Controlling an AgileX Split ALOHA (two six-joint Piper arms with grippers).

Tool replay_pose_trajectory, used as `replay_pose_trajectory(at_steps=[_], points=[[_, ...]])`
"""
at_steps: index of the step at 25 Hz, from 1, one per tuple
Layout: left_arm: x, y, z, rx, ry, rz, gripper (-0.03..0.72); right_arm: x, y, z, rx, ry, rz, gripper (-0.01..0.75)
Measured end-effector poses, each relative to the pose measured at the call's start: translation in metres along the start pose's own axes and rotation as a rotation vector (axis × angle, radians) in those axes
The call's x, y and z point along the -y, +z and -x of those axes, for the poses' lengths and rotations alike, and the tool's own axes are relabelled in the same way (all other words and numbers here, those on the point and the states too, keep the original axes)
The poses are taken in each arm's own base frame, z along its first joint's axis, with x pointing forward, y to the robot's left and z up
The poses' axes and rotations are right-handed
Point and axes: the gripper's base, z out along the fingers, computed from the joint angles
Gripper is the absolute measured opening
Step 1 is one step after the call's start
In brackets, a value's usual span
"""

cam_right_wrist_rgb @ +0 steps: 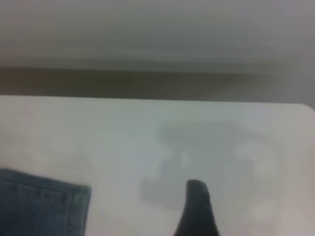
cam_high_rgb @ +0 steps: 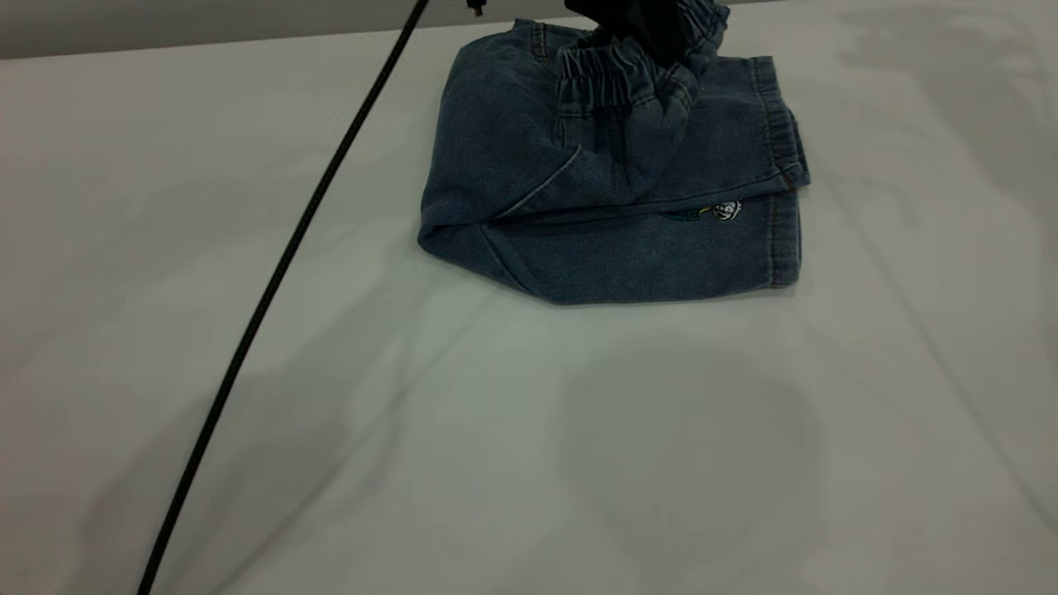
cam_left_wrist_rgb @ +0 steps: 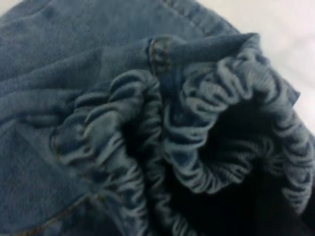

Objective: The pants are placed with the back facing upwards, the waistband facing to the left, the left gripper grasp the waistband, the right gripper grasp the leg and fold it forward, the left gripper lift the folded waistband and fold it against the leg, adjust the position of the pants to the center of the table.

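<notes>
Pants (cam_high_rgb: pixel 612 240) are laid folded at the table's (cam_high_rgb: pixel 529 430) far edge, long axis left-right, hems pointed right. Waistband (cam_high_rgb: pixel 616 70) is bunched and lifted by the left gripper (cam_high_rgb: pixel 636 16), clamped on it; the right gripper's grip can't be made out.

The white table (cam_high_rgb: pixel 529 446) is being occupied at its far side by the folded pants (cam_high_rgb: pixel 628 240), while a thin black cable (cam_high_rgb: pixel 273 289) is being trailed across its left part.
</notes>
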Motion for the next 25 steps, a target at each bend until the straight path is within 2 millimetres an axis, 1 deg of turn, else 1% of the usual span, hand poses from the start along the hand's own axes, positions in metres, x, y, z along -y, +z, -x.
replay_pose_trajectory(at_steps=[2,7,8,10,12,15,18,20,22,25], points=[[0.001,0.000,0.004,0.040,-0.007,0.007,0.181,0.000,0.000,0.000,-0.001,0.001,0.002,0.457],[0.005,-0.002,0.011,0.105,-0.061,-0.029,0.401,0.000,0.002,-0.001,-0.003,0.000,0.002,0.457],[0.005,-0.003,0.013,0.121,-0.070,-0.034,0.437,0.000,0.002,-0.001,-0.003,0.000,0.002,0.457],[0.007,-0.008,0.017,0.149,-0.082,-0.041,0.482,0.000,0.003,-0.001,-0.004,0.000,0.002,0.457],[0.010,-0.014,0.019,0.145,-0.078,-0.050,0.502,0.000,0.003,-0.001,-0.004,0.000,0.002,0.457],[0.010,-0.024,0.017,0.086,-0.048,-0.034,0.510,-0.002,0.003,-0.001,-0.004,0.004,0.015,0.457],[0.005,-0.026,0.007,-0.035,-0.040,0.021,0.510,-0.005,0.002,-0.001,-0.003,0.014,0.049,0.457],[0.000,-0.023,-0.002,-0.115,-0.058,0.075,0.510,-0.006,0.002,-0.001,-0.002,0.020,0.065,0.457],[-0.007,-0.017,-0.008,-0.150,-0.071,0.140,0.510,-0.007,0.002,0.000,-0.001,0.018,0.071,0.457],[-0.016,-0.002,-0.019,-0.198,-0.076,0.182,0.510,-0.008,0.002,0.000,0.000,0.014,0.086,0.457]])
